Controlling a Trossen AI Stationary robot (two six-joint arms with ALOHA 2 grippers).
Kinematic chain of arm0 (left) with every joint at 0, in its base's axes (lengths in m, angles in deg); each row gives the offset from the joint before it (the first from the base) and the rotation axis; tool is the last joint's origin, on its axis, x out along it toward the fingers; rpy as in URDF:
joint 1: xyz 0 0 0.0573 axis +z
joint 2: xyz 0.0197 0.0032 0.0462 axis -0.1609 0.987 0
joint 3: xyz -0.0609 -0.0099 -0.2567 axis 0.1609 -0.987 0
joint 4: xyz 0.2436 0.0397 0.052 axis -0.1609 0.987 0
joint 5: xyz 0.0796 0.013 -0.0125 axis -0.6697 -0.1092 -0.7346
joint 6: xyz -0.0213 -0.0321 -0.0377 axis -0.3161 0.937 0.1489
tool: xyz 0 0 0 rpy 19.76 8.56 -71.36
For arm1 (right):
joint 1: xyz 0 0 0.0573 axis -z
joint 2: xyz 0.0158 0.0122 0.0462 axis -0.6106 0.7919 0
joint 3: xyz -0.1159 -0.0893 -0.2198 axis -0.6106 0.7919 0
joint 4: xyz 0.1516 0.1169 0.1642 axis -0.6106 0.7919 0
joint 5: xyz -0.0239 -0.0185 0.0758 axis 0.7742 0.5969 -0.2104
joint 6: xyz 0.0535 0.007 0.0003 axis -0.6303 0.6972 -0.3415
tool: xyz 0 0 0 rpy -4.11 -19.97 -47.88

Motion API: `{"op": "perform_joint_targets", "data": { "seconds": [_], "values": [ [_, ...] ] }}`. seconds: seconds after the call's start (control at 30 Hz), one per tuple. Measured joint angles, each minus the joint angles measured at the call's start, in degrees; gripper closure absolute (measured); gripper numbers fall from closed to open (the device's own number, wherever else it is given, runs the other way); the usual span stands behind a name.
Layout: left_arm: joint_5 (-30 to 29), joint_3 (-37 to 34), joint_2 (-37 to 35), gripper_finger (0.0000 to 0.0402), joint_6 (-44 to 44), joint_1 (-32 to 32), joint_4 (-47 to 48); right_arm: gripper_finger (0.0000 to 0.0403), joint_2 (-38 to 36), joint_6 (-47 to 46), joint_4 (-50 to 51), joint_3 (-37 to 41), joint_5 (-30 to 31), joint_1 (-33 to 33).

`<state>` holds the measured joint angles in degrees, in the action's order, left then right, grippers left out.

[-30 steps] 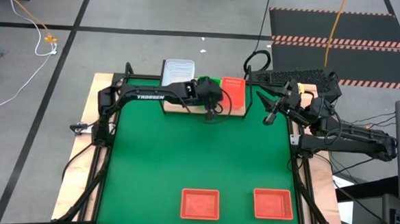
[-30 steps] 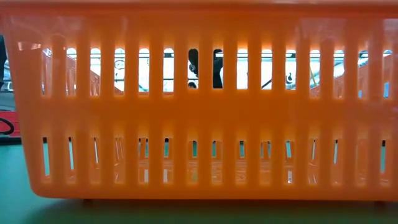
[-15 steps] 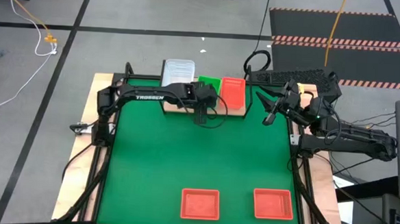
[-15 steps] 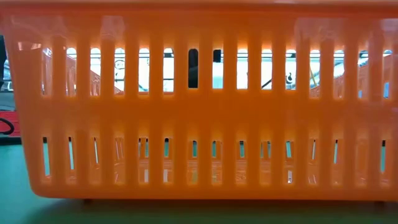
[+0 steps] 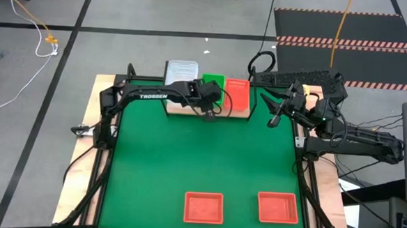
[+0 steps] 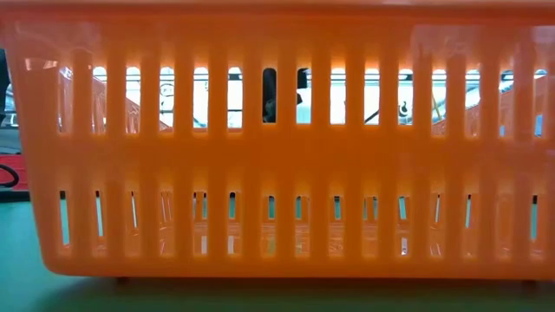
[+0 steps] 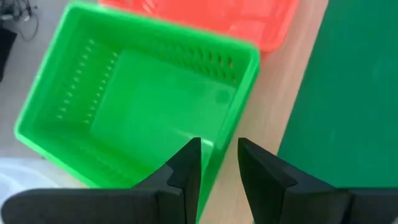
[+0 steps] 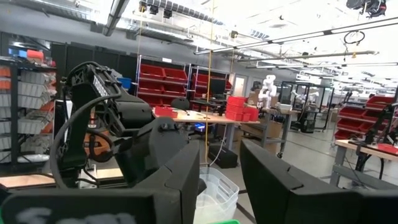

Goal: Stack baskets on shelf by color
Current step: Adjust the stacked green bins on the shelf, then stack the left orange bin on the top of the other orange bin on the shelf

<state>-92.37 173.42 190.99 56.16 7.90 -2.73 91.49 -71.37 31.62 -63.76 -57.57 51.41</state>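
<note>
On the wooden shelf at the table's far edge stand a clear basket, a green basket and a red basket, side by side on their bottoms. My left gripper hangs over the shelf's near edge, slanting down. It is open by a narrow gap, astride the green basket's near wall. My right gripper is raised at the far right, open, with nothing between its fingers. Two more red baskets rest on the mat near the front edge. My left gripper has one finger on each side of the rim of the green basket's near wall, coming from above and from the table's near side. Whether the fingers touch the wall, I cannot tell. The basket rests level on the shelf.
In the low view the slotted wall of a red basket fills the picture, and only a dark sliver of an arm shows through its slots. The green mat lies bare between the shelf and the two front baskets.
My left gripper has moved a little to the left, sunk a little and tipped further down. More of the green basket shows now. The green basket has shifted a little toward the back; the other baskets have stayed where they were.
</note>
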Motion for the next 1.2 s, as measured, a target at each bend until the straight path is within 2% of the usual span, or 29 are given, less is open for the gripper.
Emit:
{"op": "perform_joint_targets", "data": {
  "seconds": [0.2, 0.5, 0.6, 0.67, 0.73, 0.87, 1.0, 1.2],
  "values": [
    [-0.1, 0.1, -0.7, 0.0293, -1.5, -1.8, 2.0, 0.0291, 0.0, 0.1, 0.3, 0.0, 0.0, 0.0],
    [-0.1, 0.1, -10.6, 0.0293, -4.5, -8.9, 9.1, 0.0291, 0.0, 0.5, 0.6, 0.0, 0.0, 0.0],
    [5.1, 0.1, -12.8, 0.0293, -12.7, -12.9, 15.5, 0.0291, 0.0, 0.3, 0.9, 0.0, 0.0, 0.0],
    [10.4, 0.0, -12.8, 0.0293, -18.5, -16.1, 21.6, 0.0291, 0.0, 0.2, 1.2, 0.0, 0.0, 0.0],
    [13.3, -1.6, -12.3, 0.0293, -22.7, -19.6, 24.3, 0.0291, 0.0, 0.3, 1.3, 0.0, 0.0, 0.0],
    [13.5, -8.9, -12.0, 0.0293, -33.8, -26.9, 23.4, 0.0291, 0.0, 1.3, 1.4, 0.0, -0.1, 0.0],
    [11.4, -15.4, -12.0, 0.0293, -44.6, -33.3, 16.0, 0.0291, 0.0, 2.7, 1.6, 0.0, 0.0, 0.0],
    [11.1, -17.3, -12.0, 0.0293, -48.2, -38.3, 3.5, 0.0291, 0.0, 6.8, 1.6, 0.0, 0.0, 0.0]
  ]
}}
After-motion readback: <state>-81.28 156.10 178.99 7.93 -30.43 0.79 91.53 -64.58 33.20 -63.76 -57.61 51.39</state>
